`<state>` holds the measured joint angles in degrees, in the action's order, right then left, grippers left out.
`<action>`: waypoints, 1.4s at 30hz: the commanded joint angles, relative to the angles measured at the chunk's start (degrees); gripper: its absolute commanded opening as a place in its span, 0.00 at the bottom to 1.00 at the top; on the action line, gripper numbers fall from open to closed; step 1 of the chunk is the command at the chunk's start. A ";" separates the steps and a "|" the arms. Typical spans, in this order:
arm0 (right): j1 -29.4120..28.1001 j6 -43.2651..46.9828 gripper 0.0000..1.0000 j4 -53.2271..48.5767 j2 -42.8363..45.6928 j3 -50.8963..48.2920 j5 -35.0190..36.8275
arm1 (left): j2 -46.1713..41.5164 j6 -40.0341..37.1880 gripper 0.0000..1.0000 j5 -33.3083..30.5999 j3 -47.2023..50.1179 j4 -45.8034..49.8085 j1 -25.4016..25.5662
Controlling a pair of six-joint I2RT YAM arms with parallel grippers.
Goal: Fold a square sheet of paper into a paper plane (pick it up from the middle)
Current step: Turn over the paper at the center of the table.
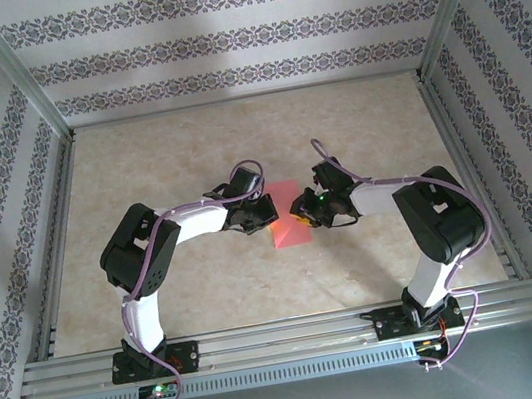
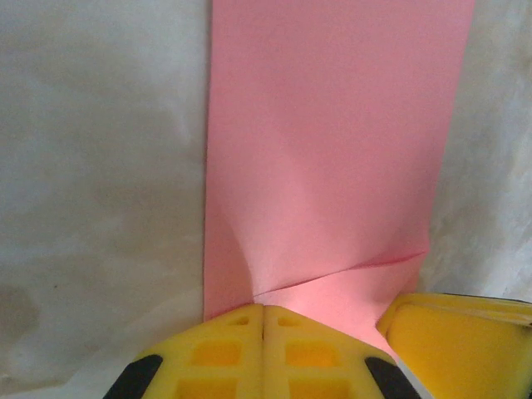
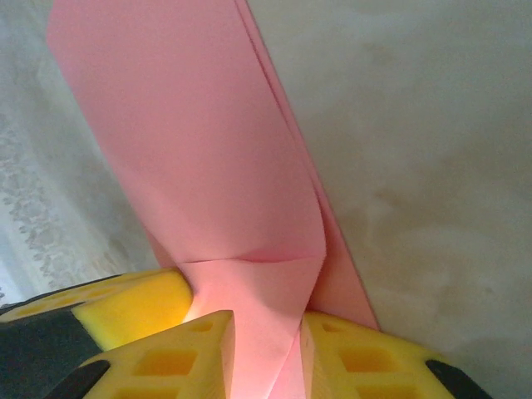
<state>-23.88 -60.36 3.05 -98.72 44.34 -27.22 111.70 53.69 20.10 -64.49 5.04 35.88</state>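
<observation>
The square sheet of paper (image 1: 289,229) is pink-red, folded into a long strip, and lies between the two grippers on the middle of the table. My left gripper (image 1: 266,212) is shut at its left edge: in the left wrist view the yellow jaws (image 2: 263,309) are pressed together, and the paper (image 2: 332,141) creases to a point at their seam. My right gripper (image 1: 300,212) faces it from the right. In the right wrist view its jaws (image 3: 266,332) stand a little apart, with a folded flap of the paper (image 3: 208,158) running down between them.
The beige table (image 1: 237,143) is bounded by aluminium rails (image 1: 267,336) at the near edge and patterned walls (image 1: 220,35) on three sides. The other gripper's yellow finger shows in each wrist view (image 2: 457,332) (image 3: 125,307), close beside the paper.
</observation>
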 commanded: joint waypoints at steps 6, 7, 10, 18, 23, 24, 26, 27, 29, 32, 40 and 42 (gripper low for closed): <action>-0.73 -1.43 0.26 4.80 -0.60 -0.01 -3.60 | 2.03 0.89 0.01 -2.25 2.29 3.18 -0.95; -0.73 -1.29 0.26 5.07 -0.51 -0.28 -3.83 | 2.03 0.93 0.01 -2.26 2.26 3.23 -0.99; -0.82 -0.86 0.25 6.00 -0.42 -1.04 -4.83 | 1.99 0.89 0.01 -2.30 2.27 3.23 -1.07; -1.08 -0.03 0.19 6.35 -0.86 -2.24 -4.85 | 1.55 0.98 0.01 -2.30 2.45 3.31 -1.25; -1.08 0.86 0.09 7.06 -0.80 -1.80 -4.27 | 0.36 0.52 0.01 -1.36 2.19 2.69 -1.66; -1.01 1.25 0.07 7.14 -0.57 -1.63 -4.08 | -0.23 0.18 0.02 -0.60 2.38 1.85 -1.96; -0.78 2.34 0.05 7.30 0.22 -1.28 -3.72 | -2.38 -0.55 0.05 2.22 3.77 -2.55 -3.33; -0.57 2.72 0.04 7.76 0.75 -1.27 -3.71 | -3.56 -0.60 0.07 3.62 4.78 -4.91 -4.16; 0.11 4.10 0.03 8.77 2.46 -1.18 -4.10 | -6.56 -0.12 0.15 7.73 7.40 -11.13 -6.65; 1.71 5.88 0.02 10.04 5.48 -1.09 -5.61 | -10.89 1.78 0.31 13.02 11.29 -18.46 -10.23; 6.51 6.61 0.02 15.31 8.76 0.81 -16.46 | -14.68 7.27 0.73 24.22 18.45 -37.06 -13.90; 6.89 5.82 0.02 16.55 9.06 1.18 -18.63 | -14.35 9.97 0.83 25.43 19.47 -41.54 -13.72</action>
<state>-17.32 -55.13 16.12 -90.98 44.14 -39.97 97.73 59.51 40.56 -46.59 -25.58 22.04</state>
